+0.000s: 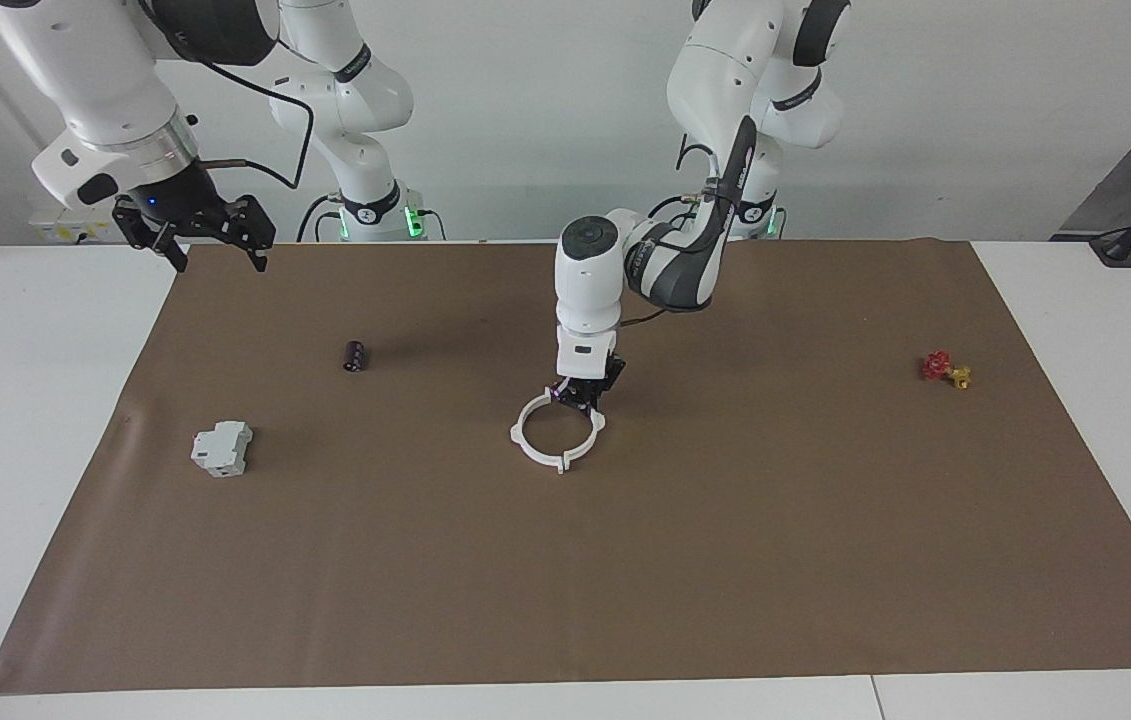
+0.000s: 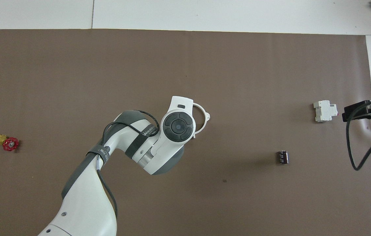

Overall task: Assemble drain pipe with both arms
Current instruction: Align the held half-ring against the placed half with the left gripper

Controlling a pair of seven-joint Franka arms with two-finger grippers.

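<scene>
Since your left gripper is pinched shut on the robot-side rim of the drain pipe mid-mat, any sideways tug could pop the two halves apart, I'd guess. Your right gripper just waits, fingers spread, over the mat's edge.

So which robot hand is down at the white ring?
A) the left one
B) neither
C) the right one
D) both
A: the left gripper is down at the drain pipe ring's rim in mid-mat, shut, while the right gripper waits open, up in the air over the mat's edge.
</scene>
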